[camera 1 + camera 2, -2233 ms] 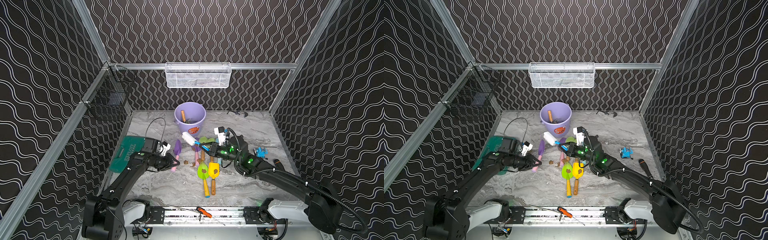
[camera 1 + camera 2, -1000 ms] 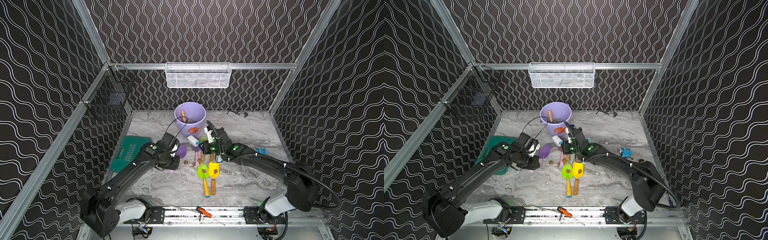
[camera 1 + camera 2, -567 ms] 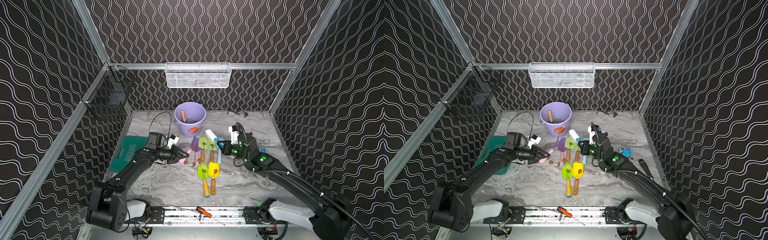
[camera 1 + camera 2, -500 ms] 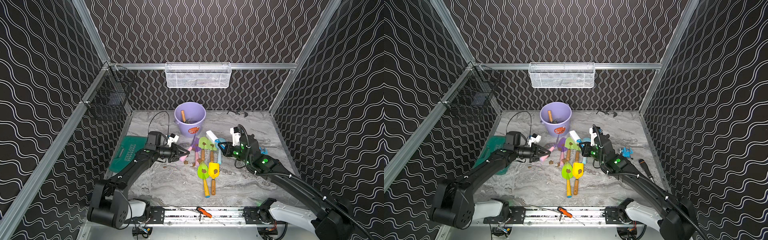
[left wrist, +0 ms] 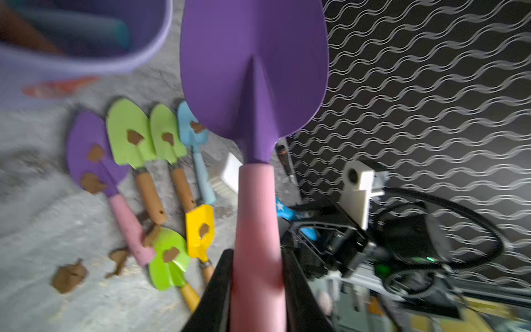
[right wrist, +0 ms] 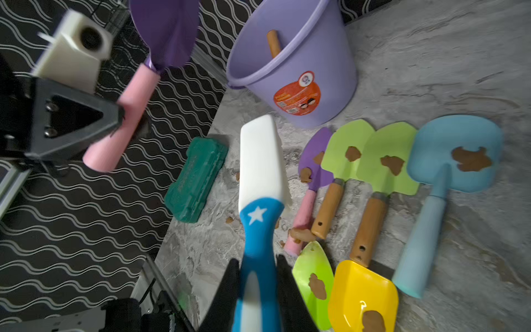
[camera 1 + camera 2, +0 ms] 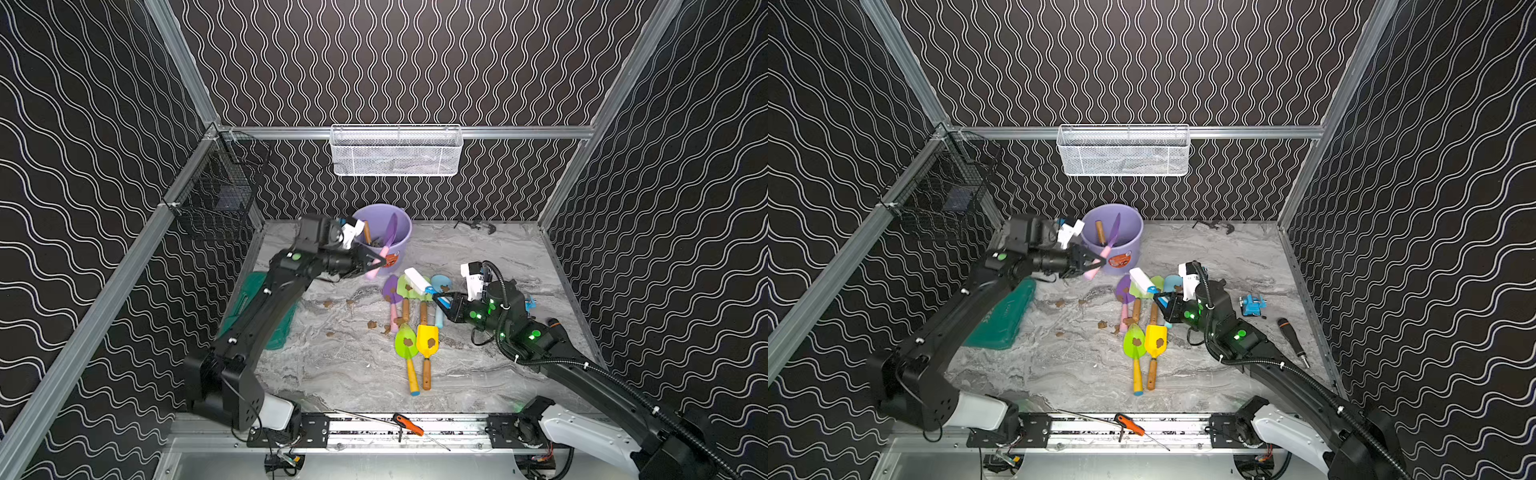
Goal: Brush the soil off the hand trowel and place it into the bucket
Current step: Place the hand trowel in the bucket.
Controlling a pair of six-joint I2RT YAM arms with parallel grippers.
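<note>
My left gripper (image 7: 376, 262) (image 7: 1098, 262) (image 5: 255, 276) is shut on the pink handle of a purple-bladed hand trowel (image 7: 390, 228) (image 7: 1115, 226) (image 5: 253, 72). It holds the trowel in the air by the front left of the lavender bucket (image 7: 401, 249) (image 7: 1133, 245) (image 6: 301, 72), blade pointing up and free of soil. Wooden handles stand in the bucket. My right gripper (image 7: 440, 300) (image 7: 1160, 299) (image 6: 257, 276) is shut on the blue handle of a white-headed brush (image 7: 417, 280) (image 6: 260, 172). Brown soil clumps (image 7: 328, 303) (image 7: 1100, 324) lie on the table.
Several trowels with soil on their blades lie mid-table: purple (image 7: 390, 291), blue (image 7: 441, 284), green (image 7: 406, 343), yellow (image 7: 427, 340). A green case (image 7: 257, 307) lies left. A white mesh basket (image 7: 397, 151) and a black wire basket (image 7: 224, 199) hang on the walls. A screwdriver (image 7: 409, 424) is on the front rail.
My left gripper has lifted the purple trowel from low over the table up and back to the bucket, blade now pointing up. The right gripper with the brush has moved a little to the right and turned.
</note>
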